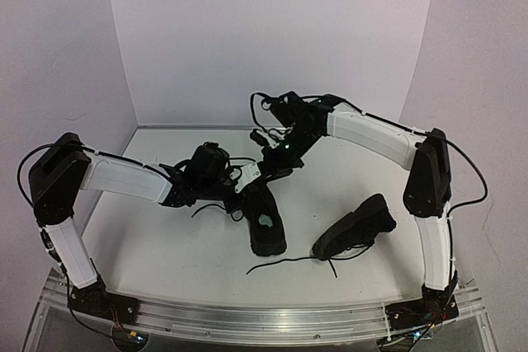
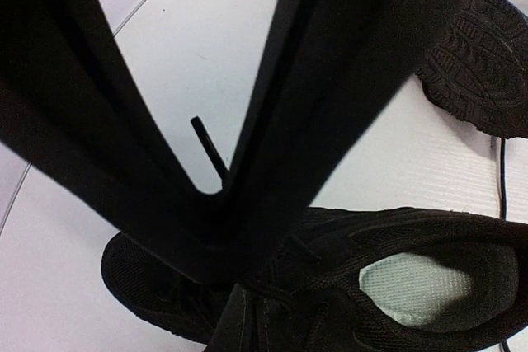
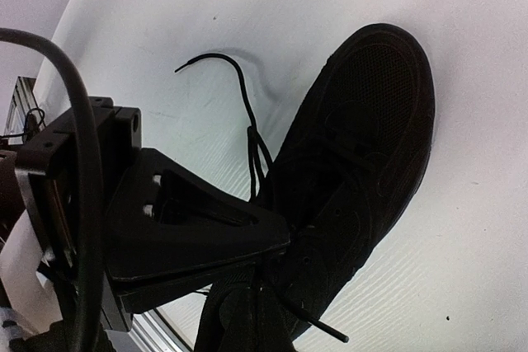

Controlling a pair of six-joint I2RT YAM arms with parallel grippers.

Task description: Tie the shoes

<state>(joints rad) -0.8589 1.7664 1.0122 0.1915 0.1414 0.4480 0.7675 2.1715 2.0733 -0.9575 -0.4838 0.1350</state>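
Note:
One black shoe [image 1: 266, 222] stands upright mid-table, its pale insole label [image 2: 417, 286] showing. The other shoe [image 1: 356, 227] lies on its side to the right, sole [image 2: 483, 63] toward the left wrist camera. My left gripper [image 1: 241, 180] is shut just above the upright shoe's tongue. A thin lace end [image 2: 210, 150] sticks out past the fingers. My right gripper [image 1: 276, 161] is shut over the same shoe [image 3: 363, 162], at its lacing. A stiff lace tip [image 3: 330, 334] pokes out beside the fingertips, and another lace [image 3: 239, 88] trails on the table.
Loose laces [image 1: 289, 263] from the tipped shoe trail toward the front edge. White walls close off the back and both sides. The metal base rail [image 1: 264, 319] runs along the near edge.

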